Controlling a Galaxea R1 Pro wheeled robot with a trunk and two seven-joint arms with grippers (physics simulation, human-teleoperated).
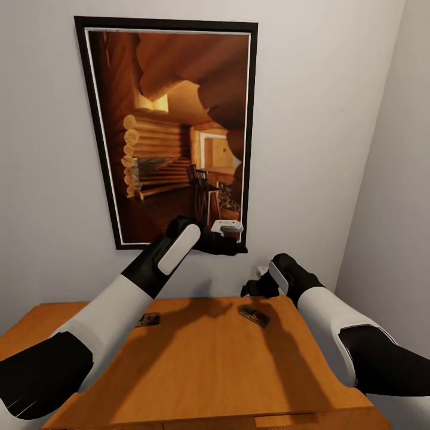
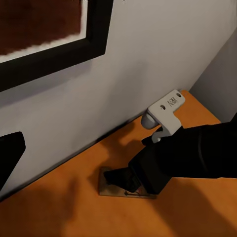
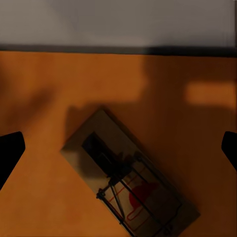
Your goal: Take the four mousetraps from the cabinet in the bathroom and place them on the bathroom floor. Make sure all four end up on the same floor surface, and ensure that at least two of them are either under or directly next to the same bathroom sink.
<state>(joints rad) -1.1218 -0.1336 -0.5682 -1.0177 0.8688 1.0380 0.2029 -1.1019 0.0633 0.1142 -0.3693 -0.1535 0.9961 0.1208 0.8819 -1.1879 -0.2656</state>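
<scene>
Two mousetraps lie on the orange-brown cabinet top [image 1: 203,364]. One mousetrap [image 1: 254,316] sits near the back right, and the other mousetrap [image 1: 147,319] is half hidden behind my left forearm. My right gripper [image 1: 252,291] hovers open just above the right one. In the right wrist view that mousetrap [image 3: 131,173] lies between the spread fingertips [image 3: 10,153], untouched, its red mark showing. The left wrist view has the same mousetrap [image 2: 109,188] under the right gripper [image 2: 123,178]. My left gripper [image 1: 236,246] is raised in front of the picture, open and empty.
A large black-framed picture [image 1: 173,131] hangs on the white wall right behind the cabinet. A side wall [image 1: 394,227] closes in at the right, close to my right arm. The cabinet's front edge [image 1: 239,418] runs along the bottom of the head view.
</scene>
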